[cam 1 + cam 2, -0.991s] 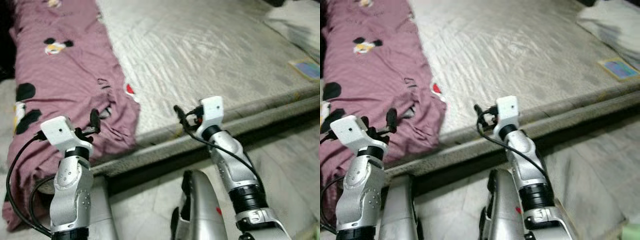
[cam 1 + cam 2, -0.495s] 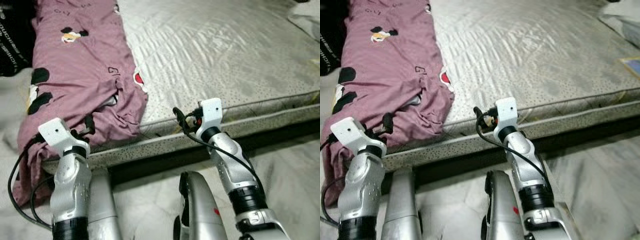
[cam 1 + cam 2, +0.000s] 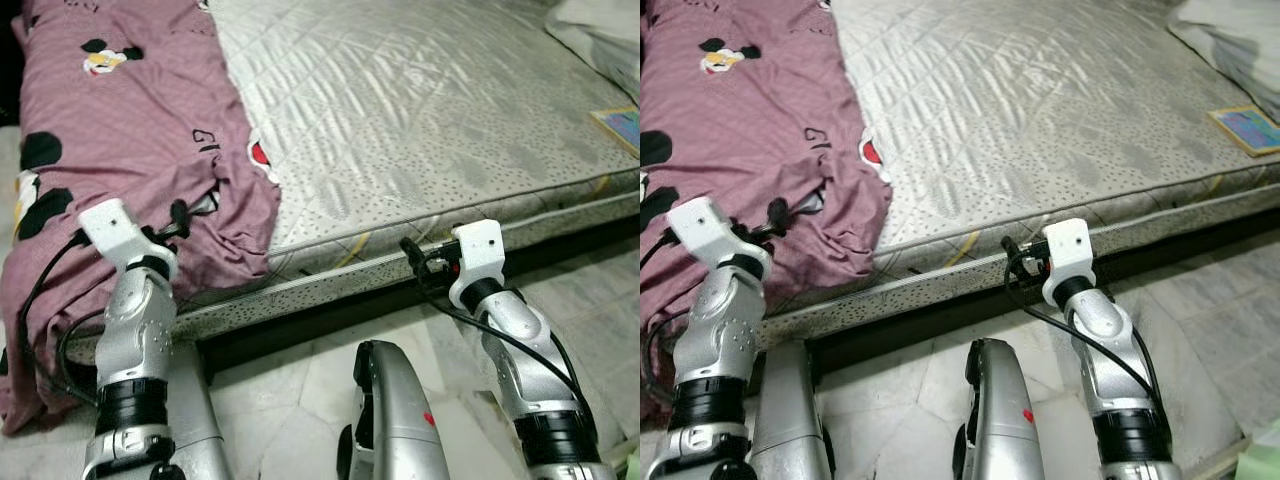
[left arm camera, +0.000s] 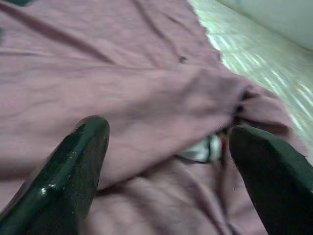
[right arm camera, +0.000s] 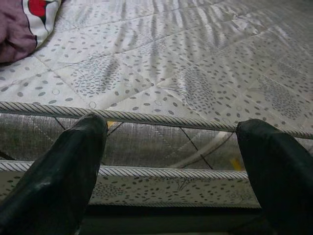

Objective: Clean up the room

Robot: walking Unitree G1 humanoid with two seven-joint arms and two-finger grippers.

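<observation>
Left gripper spreading wide over crumpled mauve cartoon-print quilt hanging off the bare grey quilted mattress; right gripper gaping wide, facing mattress edge.

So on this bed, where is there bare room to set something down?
The quilted grey mattress is bare between the rumpled mauve cartoon-print blanket and the small colourful book beside the white bedding at its right edge. The blanket side is crowded; the open left claw hovers over it.
</observation>
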